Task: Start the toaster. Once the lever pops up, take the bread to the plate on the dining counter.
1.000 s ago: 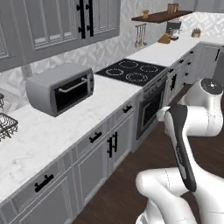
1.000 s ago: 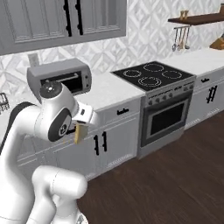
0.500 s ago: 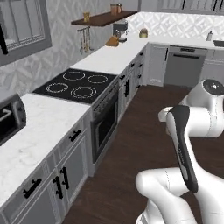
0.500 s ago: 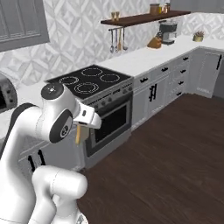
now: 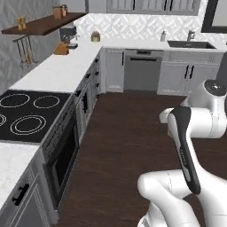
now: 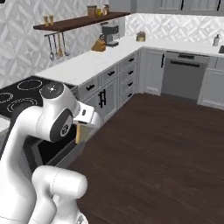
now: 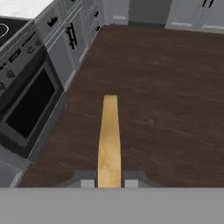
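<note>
My gripper [image 7: 109, 183] is shut on the bread [image 7: 109, 138], a pale yellow-tan slice seen edge-on, standing straight out between the fingertips over the dark wood floor. From the right base view the gripper [image 6: 81, 127] hangs in front of the arm's big white joint, with the bread [image 6: 78, 134] pointing down below the hand, beside the oven front. The toaster, the plate and the dining counter are out of view.
A black cooktop [image 5: 22, 116] with its oven [image 7: 29, 105] sits at the left. The white wall counter [image 5: 57, 67] runs to a corner with a coffee machine [image 6: 109, 34], a dishwasher [image 5: 142, 71] and a sink [image 5: 191, 44]. Open dark floor [image 6: 166, 140] lies ahead.
The whole picture has swung along the wall counter, so the camera moved: the grey toaster oven left the view and the stove slid to the left. The bread stays in the shut gripper.
</note>
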